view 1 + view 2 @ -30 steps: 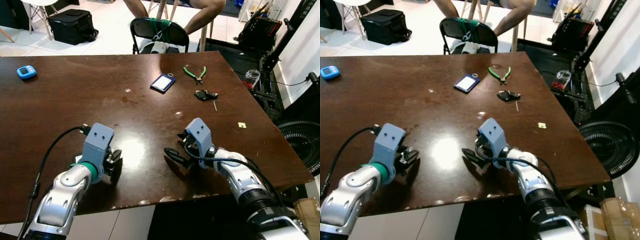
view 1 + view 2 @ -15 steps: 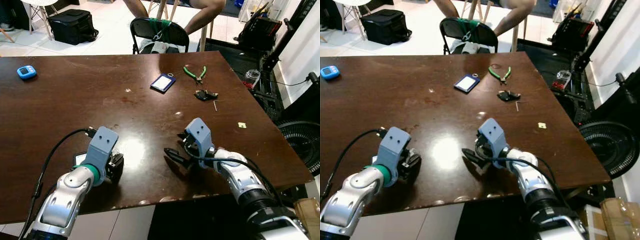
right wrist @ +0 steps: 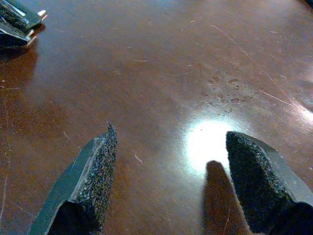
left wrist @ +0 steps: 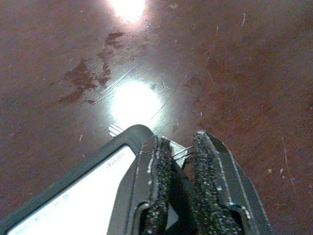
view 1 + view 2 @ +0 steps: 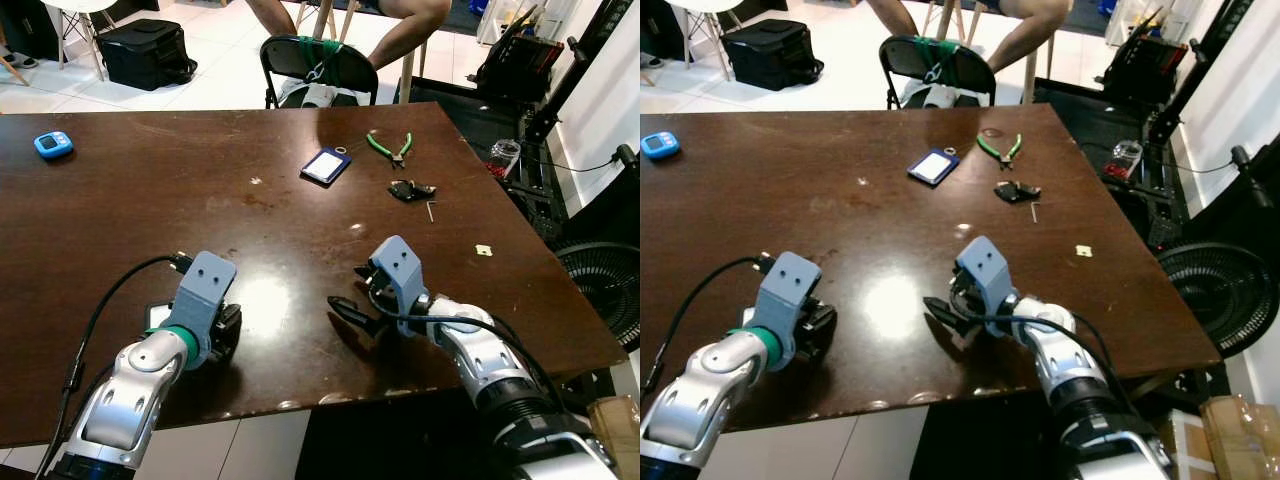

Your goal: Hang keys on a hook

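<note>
The brown tabletop (image 5: 150, 200) is big, with lots of bare room in the middle. Its near edge runs just under both arms. Its right edge slants away, and past it stand a fan (image 5: 600, 290) and black gear.

The left hand (image 5: 222, 335) is low on the tabletop near the front edge. Its fingers (image 4: 208, 181) are nearly closed, with a thin gap, and they pinch a little silver ring at the corner of a card (image 4: 68, 196) with a dark frame and white face. The card lies flat on the wood beside the hand.

The right hand (image 5: 345, 312) rests near the front edge too, well apart from the left. Its fingers (image 3: 93, 181) are spread wide and hold nothing, with bare wood between them.

The keys (image 5: 411, 190) are at the left hand, on the ring by the card. Green pliers (image 5: 388, 148) and a blue tag (image 5: 326, 165) lie far off, toward the back right of the tabletop. A blue timer (image 5: 52, 144) sits at the far left. A chair (image 5: 320, 65) stands behind the far edge, with a person's legs (image 5: 410, 30) beyond it.
</note>
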Robot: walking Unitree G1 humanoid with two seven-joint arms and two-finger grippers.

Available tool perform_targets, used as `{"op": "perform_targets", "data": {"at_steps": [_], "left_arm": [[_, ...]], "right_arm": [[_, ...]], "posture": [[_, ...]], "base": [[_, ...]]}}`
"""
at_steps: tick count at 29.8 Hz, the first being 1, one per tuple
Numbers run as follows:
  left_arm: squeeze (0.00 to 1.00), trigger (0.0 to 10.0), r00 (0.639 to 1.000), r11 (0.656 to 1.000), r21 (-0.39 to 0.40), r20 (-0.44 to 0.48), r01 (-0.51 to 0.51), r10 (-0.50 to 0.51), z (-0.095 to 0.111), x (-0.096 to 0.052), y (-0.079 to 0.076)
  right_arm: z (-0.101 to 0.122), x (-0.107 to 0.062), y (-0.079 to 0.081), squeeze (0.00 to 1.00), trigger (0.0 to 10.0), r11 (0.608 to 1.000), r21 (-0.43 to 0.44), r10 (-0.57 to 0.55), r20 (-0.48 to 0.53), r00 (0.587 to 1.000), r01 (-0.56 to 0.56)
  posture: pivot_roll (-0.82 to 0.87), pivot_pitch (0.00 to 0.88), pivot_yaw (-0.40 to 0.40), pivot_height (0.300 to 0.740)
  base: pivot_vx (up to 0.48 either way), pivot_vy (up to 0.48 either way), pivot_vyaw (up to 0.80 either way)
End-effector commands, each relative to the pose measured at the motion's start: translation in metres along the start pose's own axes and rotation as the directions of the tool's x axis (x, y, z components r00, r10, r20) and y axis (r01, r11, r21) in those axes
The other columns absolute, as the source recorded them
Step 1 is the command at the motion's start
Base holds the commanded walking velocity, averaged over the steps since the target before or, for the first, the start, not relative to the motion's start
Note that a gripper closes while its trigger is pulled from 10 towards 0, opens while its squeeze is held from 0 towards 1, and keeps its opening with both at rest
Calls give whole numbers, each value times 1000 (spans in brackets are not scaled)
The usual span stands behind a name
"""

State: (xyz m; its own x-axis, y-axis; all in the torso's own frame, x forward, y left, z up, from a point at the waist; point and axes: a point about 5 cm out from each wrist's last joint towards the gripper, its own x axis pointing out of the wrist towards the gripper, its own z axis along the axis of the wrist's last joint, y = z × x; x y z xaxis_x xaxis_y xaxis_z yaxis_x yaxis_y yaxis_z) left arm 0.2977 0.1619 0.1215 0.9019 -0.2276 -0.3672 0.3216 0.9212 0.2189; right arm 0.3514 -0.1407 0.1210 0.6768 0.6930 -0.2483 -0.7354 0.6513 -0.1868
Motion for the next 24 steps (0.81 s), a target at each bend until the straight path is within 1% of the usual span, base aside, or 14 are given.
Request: {"op": "perform_targets", "data": {"at_steps": [1, 2, 3, 12, 13, 14, 15, 18, 19, 20, 21, 22, 23, 24], "left_arm": [[0, 471, 998, 1000, 0, -59, 4, -4, -12, 1, -1], [0, 471, 998, 1000, 0, -59, 4, -4, -12, 1, -1], [0, 0, 998, 1000, -2, -59, 2, -2, -12, 1, -1], [0, 0, 998, 1000, -8, -57, -3, 3, -12, 1, 0], [0, 0, 999, 1000, -10, -37, -5, 5, -10, 1, 0], [0, 0, 999, 1000, -10, -37, -5, 5, -10, 1, 0], [0, 1412, 1000, 999, -35, 31, -2, 3, -3, -2, 1], [0, 1412, 1000, 999, -35, 31, -2, 3, -3, -2, 1], [0, 10000, 990, 997, -82, 141, 2, 10, 9, -8, 2], [0, 10000, 965, 993, -116, 259, -11, 41, 25, -16, 4], [0, 10000, 936, 989, -146, 343, -25, 74, 39, -23, 5], [0, 10000, 901, 986, -160, 419, -51, 115, 57, -30, 5], [0, 10000, 901, 986, -160, 419, -51, 115, 57, -30, 5], [0, 10000, 863, 984, -162, 482, -79, 148, 75, -36, 3]], "right_arm": [[-4, 0, 1, 0, 10000, 1000, 12, 0, -6, 1000, 0], [-4, 0, 1, 0, 10000, 1000, 12, 0, -6, 1000, 0], [-4, 0, 1, 0, 10000, 1000, 13, 1, -6, 1000, 0], [-4, 0, 1, 0, 10000, 1000, 12, 1, -5, 1000, -1], [-4, 0, 1, 0, 10000, 1000, 11, 1, -5, 1000, -1], [-4, 0, 1, 0, 10000, 1000, 11, 1, -5, 1000, -1], [-4, 0, 1, 0, 10000, 1000, 11, 1, -5, 1000, -1], [-4, 0, 1, 0, 10000, 1000, 11, 1, -5, 1000, -1], [-3, 0, 1, 0, 10000, 1000, 10, 1, -4, 1000, -1], [-3, 0, 1, 0, 10000, 1000, 10, -2, 2, 1000, 2], [-2, 1, 1, 0, 10000, 1000, 11, -8, 9, 1000, 8], [0, 1, 1, 0, 10000, 1000, 14, -19, 25, 999, 19], [0, 1, 1, 0, 10000, 1000, 14, -19, 25, 999, 19], [3, 2, 0, 0, 10000, 999, 20, -38, 47, 998, 37]], "posture": [[-15, 85, 37, 740], [-15, 85, 37, 740], [-15, 86, 37, 740], [-15, 86, 37, 740], [-16, 82, 36, 740], [-16, 82, 36, 740], [-16, 82, 36, 740], [-16, 82, 36, 740], [-14, 81, 34, 740], [-17, 82, 31, 740], [-17, 82, 31, 740], [-17, 82, 31, 740], [-17, 82, 31, 740], [-17, 80, 30, 740]], "base": [[0, 0, 0], [0, 0, 0], [0, 0, 0], [0, 0, 0], [0, 0, 0], [0, 0, 0], [0, 0, 0], [0, 0, 0], [0, 0, 0], [0, 0, 0], [0, 0, 0], [0, 0, 0], [0, 0, 0], [0, 0, 0]]}}
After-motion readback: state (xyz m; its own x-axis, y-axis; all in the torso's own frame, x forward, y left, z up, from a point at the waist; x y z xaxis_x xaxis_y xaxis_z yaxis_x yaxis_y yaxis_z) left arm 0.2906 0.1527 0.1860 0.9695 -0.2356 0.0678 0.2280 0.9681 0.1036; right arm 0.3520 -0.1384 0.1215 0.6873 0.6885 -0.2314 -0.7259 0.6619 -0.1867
